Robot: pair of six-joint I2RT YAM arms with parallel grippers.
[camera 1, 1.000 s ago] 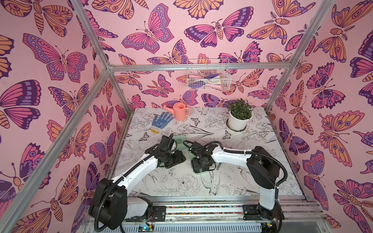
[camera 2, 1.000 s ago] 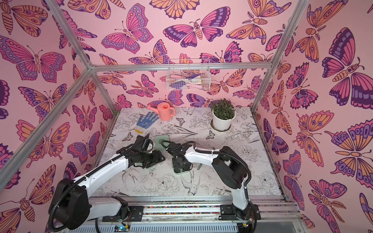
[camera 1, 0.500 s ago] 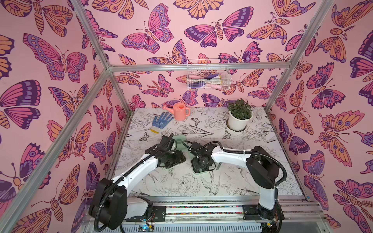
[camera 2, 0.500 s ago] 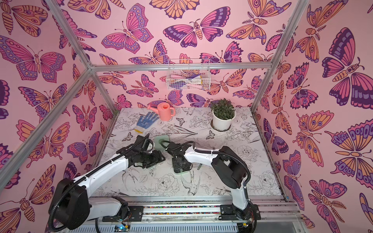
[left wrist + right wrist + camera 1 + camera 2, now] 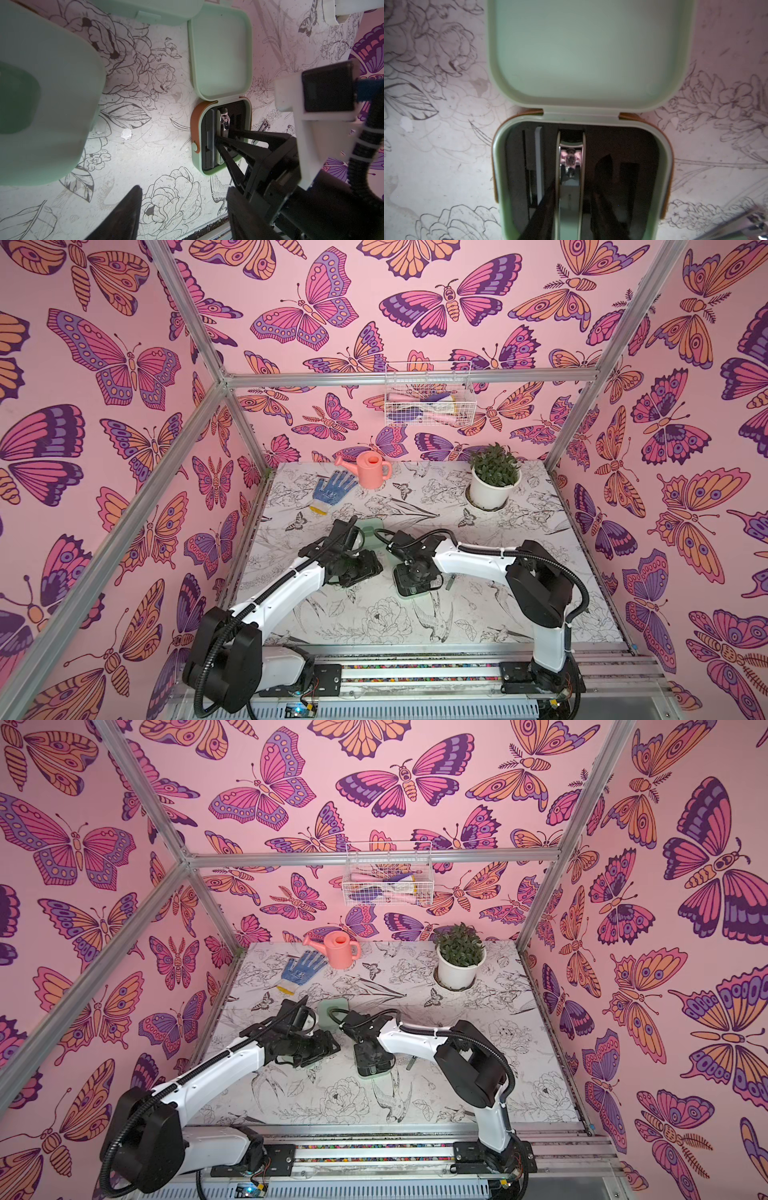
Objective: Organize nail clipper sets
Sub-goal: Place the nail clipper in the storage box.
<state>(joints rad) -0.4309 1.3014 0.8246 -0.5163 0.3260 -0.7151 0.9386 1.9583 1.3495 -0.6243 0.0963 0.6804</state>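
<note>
Flower-printed bench (image 5: pixel 519 539), butterfly-papered walls (image 5: pixel 124 364). An open mint case (image 5: pixel 220 58) is laid near bench centre. The right pincer (image 5: pixel 223 134) is seen tip-down inside it, narrowly parted astride a seated clipper (image 5: pixel 571 166); grip cannot be told. The left pincer (image 5: pixel 359 568) is seen at its 9 o'clock by a second case (image 5: pixel 41 104); state cannot be told.

The left arm (image 5: pixel 291 585) and right arm (image 5: pixel 473 562) crowd the middle of the table (image 5: pixel 374 622), an open case (image 5: pixel 220 56) under the right one, a closed case (image 5: pixel 372 529) between them. A glove (image 5: pixel 333 489), watering can (image 5: pixel 372 470) and potted plant (image 5: pixel 494 479) line the far edge. The near strip lies open, as does the right side beyond a loose clipper (image 5: pixel 450 581).
</note>
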